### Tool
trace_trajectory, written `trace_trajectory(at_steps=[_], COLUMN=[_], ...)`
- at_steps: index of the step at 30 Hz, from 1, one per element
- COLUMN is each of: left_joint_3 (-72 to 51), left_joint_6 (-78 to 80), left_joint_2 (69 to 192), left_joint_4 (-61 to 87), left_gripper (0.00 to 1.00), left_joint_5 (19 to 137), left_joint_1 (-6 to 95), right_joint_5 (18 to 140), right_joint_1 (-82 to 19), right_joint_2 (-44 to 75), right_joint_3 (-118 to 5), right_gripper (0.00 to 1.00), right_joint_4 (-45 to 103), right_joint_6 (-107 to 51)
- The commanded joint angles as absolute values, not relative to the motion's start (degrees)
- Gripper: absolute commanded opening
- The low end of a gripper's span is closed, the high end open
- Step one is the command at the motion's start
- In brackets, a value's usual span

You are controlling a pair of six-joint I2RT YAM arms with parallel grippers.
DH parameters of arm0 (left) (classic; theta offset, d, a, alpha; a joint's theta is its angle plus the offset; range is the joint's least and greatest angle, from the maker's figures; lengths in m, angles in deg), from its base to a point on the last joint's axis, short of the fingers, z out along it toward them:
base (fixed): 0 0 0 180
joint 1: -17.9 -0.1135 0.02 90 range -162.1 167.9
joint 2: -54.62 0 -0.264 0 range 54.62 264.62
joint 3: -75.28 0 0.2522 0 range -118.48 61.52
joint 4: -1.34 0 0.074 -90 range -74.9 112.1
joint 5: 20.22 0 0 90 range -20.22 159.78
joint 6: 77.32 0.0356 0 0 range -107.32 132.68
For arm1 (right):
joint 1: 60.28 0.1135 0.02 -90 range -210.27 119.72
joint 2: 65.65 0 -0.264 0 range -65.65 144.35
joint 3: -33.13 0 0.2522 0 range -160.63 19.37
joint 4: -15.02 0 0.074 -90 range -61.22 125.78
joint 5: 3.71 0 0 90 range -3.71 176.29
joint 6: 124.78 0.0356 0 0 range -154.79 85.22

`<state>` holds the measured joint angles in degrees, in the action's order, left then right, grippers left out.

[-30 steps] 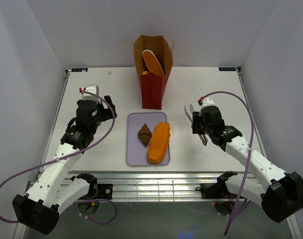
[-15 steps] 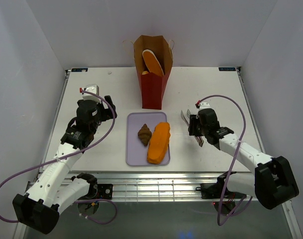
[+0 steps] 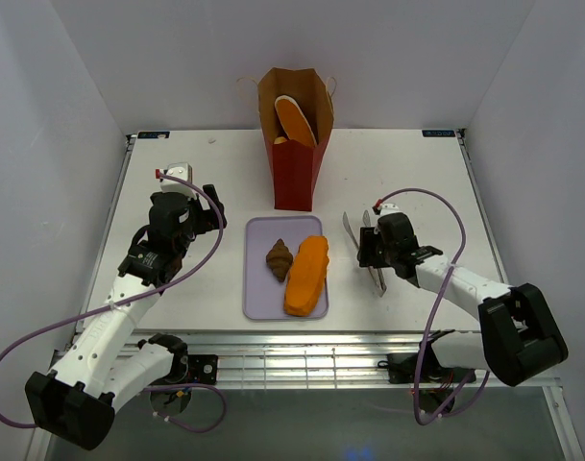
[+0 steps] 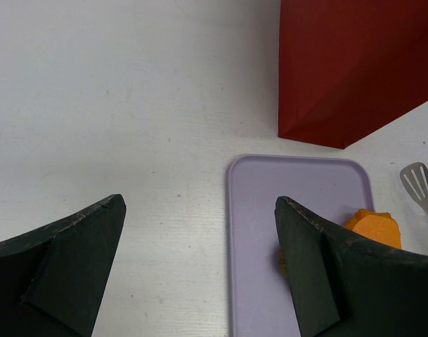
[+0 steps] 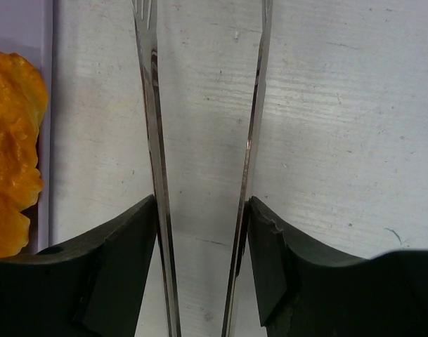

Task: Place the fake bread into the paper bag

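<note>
With the right gripper [image 3: 374, 252] clamped on the metal tongs [image 3: 350, 229] — arms spread, nothing between them — steer the tips left to straddle the orange loaf [image 3: 307, 276] on the lavender tray [image 3: 263, 298] at frame centre, squeeze mid-length, then lift toward the paper bag [image 3: 294, 173] at upper centre.

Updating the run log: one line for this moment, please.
left tool: open, empty | right tool: holds tongs beside tray | tray: croissant, orange loaf | paper bag: upright

The white table [image 3: 417, 182] bears two things directly: the paper bag [image 3: 297, 163], upright near the middle of its far edge, and a flat lavender tray [image 3: 263, 293] toward the near edge's middle. They sit close together, not touching.
</note>
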<state>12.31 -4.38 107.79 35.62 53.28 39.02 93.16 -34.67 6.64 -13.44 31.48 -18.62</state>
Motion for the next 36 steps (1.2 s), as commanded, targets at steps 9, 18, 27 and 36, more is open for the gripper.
trace_trajectory(at_steps=[9,18,27,36], left_joint_3=[12.39,12.39,12.39,12.39], left_joint_6=[-4.81,-4.81,-4.81,-4.72], left_joint_2=[107.54,107.27,107.27,107.01], left_joint_4=[34.7,34.79,34.7,34.88], left_gripper=[0.98,0.98,0.98,0.98], left_joint_5=[54.39,54.39,54.39,53.52], left_joint_1=[39.17,39.17,39.17,39.17], right_joint_5=[92.18,90.86,90.86,91.12], right_joint_1=[-34.87,-34.87,-34.87,-34.87], right_joint_2=[8.97,10.11,10.64,9.15], right_joint_3=[-12.62,-12.79,-13.14,-14.81], right_gripper=[0.64,0.7,0.77,0.97], right_joint_4=[28.69,28.69,30.62,33.52], right_joint_6=[-18.0,-18.09,-18.26,-18.96])
